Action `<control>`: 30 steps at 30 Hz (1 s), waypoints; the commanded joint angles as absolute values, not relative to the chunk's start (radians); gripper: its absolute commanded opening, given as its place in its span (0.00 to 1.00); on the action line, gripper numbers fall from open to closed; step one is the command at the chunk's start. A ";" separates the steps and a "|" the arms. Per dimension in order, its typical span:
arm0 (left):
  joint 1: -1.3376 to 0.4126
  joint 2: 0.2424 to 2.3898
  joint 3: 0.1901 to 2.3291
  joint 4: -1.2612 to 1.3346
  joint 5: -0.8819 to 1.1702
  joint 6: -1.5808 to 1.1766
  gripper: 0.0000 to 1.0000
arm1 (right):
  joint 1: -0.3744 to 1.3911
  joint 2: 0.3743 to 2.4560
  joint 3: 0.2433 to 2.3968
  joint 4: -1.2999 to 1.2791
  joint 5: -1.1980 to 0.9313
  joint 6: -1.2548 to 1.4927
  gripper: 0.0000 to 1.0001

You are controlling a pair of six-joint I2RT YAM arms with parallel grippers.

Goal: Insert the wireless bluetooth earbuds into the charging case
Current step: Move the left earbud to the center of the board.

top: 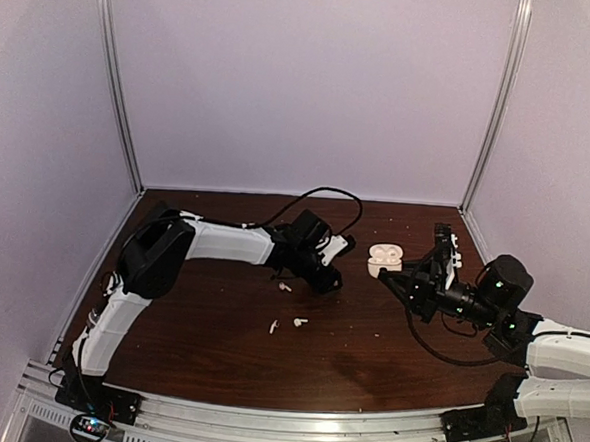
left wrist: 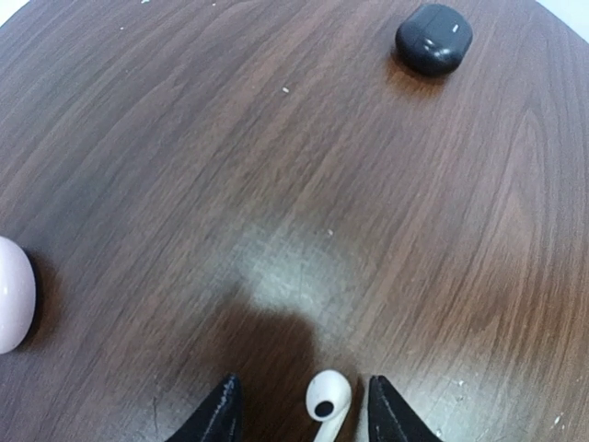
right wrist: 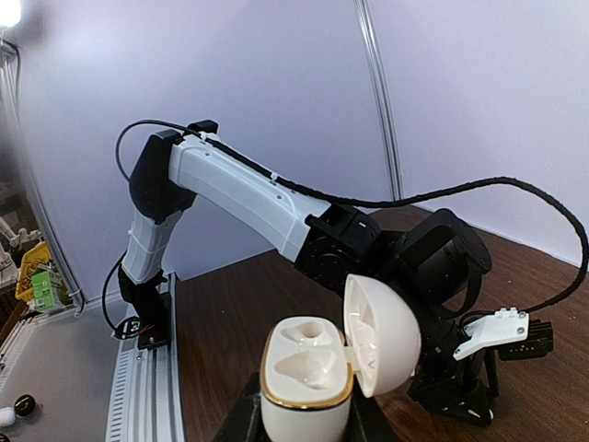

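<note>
A white stemmed earbud [left wrist: 329, 400] lies on the dark wood table between the fingertips of my left gripper [left wrist: 306, 416]. The jaws stand open, with a gap on each side of it. From above, the left gripper [top: 325, 280] points down at mid-table and hides that earbud. Three more white earbuds [top: 284, 285] [top: 274, 326] [top: 300, 323] lie loose just left of and in front of it. My right gripper [right wrist: 304, 429] is shut on the body of the white, gold-rimmed charging case [right wrist: 305, 378]. The case's lid stands open and both wells are empty. The case [top: 384, 258] is held right of centre.
A closed black case [left wrist: 433, 39] lies on the table further out in the left wrist view. A pale rounded object [left wrist: 13, 295] shows at that view's left edge. The left arm's black cable [top: 322, 195] loops over the back of the table. Purple walls close three sides.
</note>
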State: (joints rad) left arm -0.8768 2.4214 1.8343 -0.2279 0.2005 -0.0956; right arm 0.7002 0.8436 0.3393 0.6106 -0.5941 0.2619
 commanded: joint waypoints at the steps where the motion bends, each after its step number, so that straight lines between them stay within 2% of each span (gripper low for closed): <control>1: -0.885 2.474 1.875 -0.242 0.213 -0.080 0.44 | 0.696 0.844 0.333 0.636 -0.593 0.265 0.00; 11: -0.909 2.476 1.903 -0.328 0.126 -0.031 0.24 | 0.695 0.851 0.332 0.641 -0.591 0.268 0.00; 16: -0.910 2.440 1.873 -0.363 0.104 -0.031 0.19 | 0.696 0.853 0.331 0.647 -0.598 0.267 0.00; 30: -0.907 2.193 1.521 -0.427 0.086 -0.064 0.11 | 0.696 0.856 0.340 0.646 -0.604 0.272 0.00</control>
State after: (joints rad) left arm -0.9051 2.2513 1.6150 -0.3225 0.1104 -0.0475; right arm 0.7002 0.8539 0.3389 0.6109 -0.5945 0.2619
